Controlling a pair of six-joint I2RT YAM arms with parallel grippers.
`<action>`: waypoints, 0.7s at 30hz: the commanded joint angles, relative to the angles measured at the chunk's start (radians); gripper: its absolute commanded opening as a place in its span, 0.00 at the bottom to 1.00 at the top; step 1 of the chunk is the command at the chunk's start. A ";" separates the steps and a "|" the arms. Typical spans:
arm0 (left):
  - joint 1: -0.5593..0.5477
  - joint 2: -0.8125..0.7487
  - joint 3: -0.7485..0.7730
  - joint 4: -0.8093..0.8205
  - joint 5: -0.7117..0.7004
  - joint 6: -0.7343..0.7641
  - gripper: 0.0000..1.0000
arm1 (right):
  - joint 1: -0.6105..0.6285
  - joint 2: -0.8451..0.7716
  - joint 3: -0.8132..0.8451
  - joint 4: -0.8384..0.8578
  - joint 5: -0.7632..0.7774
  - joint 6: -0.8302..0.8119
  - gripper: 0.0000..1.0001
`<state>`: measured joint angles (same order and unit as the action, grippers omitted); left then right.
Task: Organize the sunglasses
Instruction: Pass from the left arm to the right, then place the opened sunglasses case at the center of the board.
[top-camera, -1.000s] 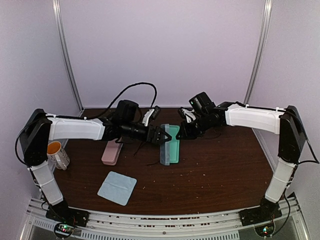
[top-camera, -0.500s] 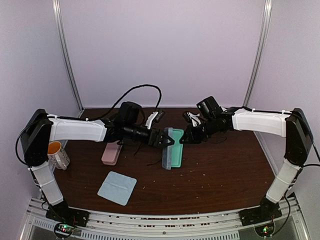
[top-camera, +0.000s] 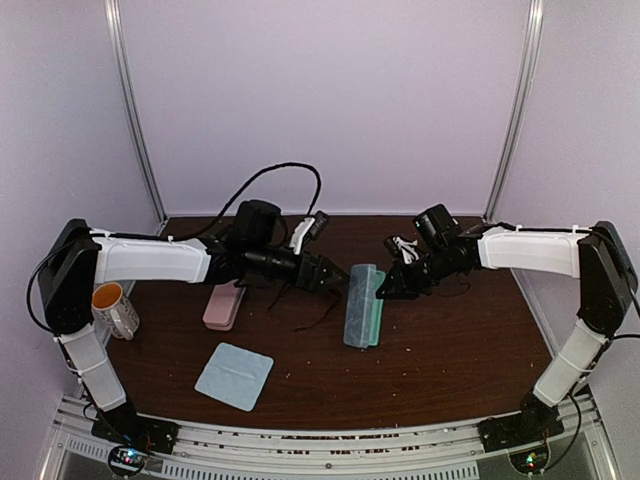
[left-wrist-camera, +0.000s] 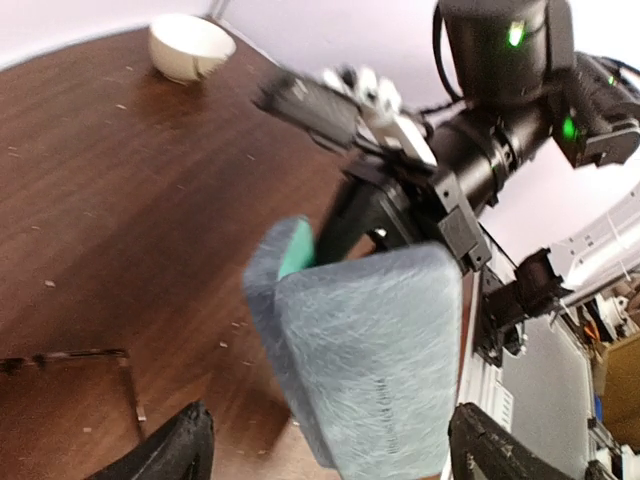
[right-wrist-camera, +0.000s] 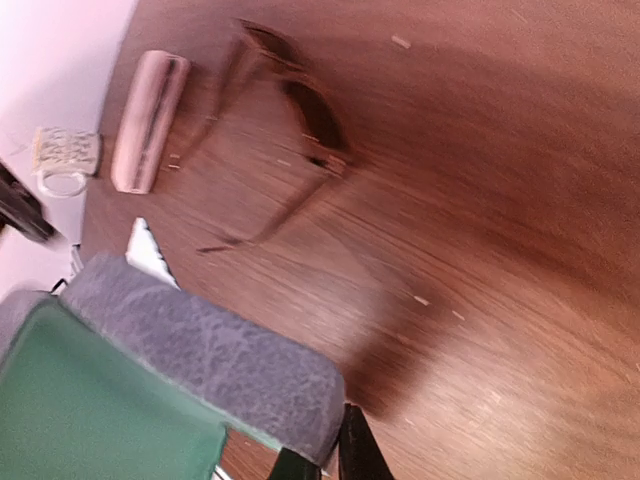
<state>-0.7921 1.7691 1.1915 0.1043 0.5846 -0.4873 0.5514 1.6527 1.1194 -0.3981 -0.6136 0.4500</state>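
The grey-blue case (top-camera: 360, 305) with a green lining lies mid-table, partly open. My right gripper (top-camera: 388, 290) is shut on its rim; in the right wrist view the fingers (right-wrist-camera: 355, 455) pinch the case wall (right-wrist-camera: 200, 360). My left gripper (top-camera: 330, 275) is open just left of the case; its fingers (left-wrist-camera: 170, 450) stand wide on either side of the case's end (left-wrist-camera: 370, 350) without touching it. The thin reddish-brown sunglasses lie on the table under the left gripper and show in the right wrist view (right-wrist-camera: 300, 110).
A pink case (top-camera: 222, 305) lies at the left, with a mug (top-camera: 115, 308) near the left edge. A light-blue cloth (top-camera: 234, 375) lies front left. A white bowl (left-wrist-camera: 190, 45) sits at the back. A black cable loops above the left wrist.
The right gripper has pulled the grey-blue case to the right and nearer the front. The left gripper has let go of the case and stays behind at its left.
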 joint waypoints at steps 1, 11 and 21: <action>0.030 -0.048 -0.014 0.003 -0.104 0.051 0.86 | -0.038 -0.037 -0.038 -0.078 -0.030 0.021 0.00; 0.031 -0.091 -0.049 -0.054 -0.200 0.093 0.87 | -0.069 0.077 -0.035 -0.088 -0.026 0.166 0.00; 0.031 -0.162 -0.161 -0.072 -0.290 0.107 0.87 | -0.074 0.251 0.062 -0.078 -0.064 0.321 0.00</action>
<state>-0.7601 1.6478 1.0645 0.0277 0.3470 -0.4042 0.4812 1.8645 1.1271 -0.4946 -0.6621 0.6910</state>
